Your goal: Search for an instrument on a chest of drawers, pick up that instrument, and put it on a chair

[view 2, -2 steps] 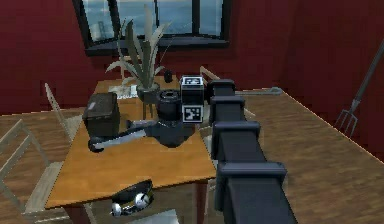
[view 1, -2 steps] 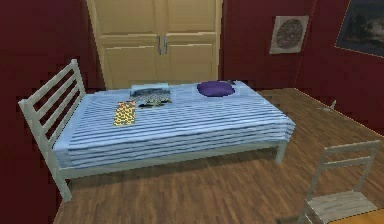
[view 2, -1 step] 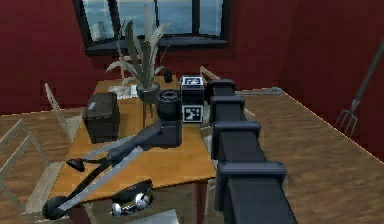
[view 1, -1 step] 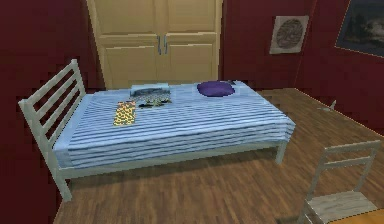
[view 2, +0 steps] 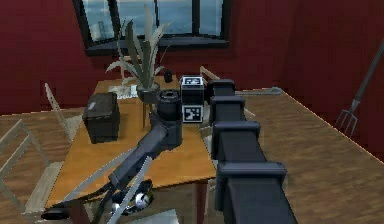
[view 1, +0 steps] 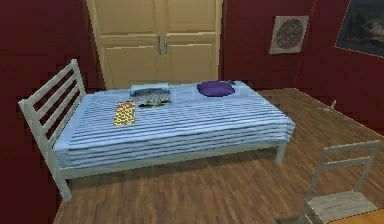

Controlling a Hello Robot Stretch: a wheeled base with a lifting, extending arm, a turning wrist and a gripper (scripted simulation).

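My arm [view 2: 240,150] rises as a dark bar from the arm side view's bottom edge, with two white marked squares [view 2: 180,95] at its far end. From them the gripper [view 2: 100,200] slants down and left over a wooden table [view 2: 190,165]. Some dark and pale shape lies at its far end near the table's front, so I cannot tell whether it holds anything. A pale wooden chair [view 1: 345,185] stands at the forward view's lower right. Another pale chair [view 2: 18,150] stands at the table's left side.
A white-framed bed [view 1: 170,120] with a blue striped cover, a purple cushion [view 1: 215,89] and a yellow patterned item [view 1: 124,113] stands before cream double doors [view 1: 158,40]. The table carries a dark box [view 2: 103,117] and a potted plant [view 2: 145,65]. A pitchfork [view 2: 352,105] leans on the red wall.
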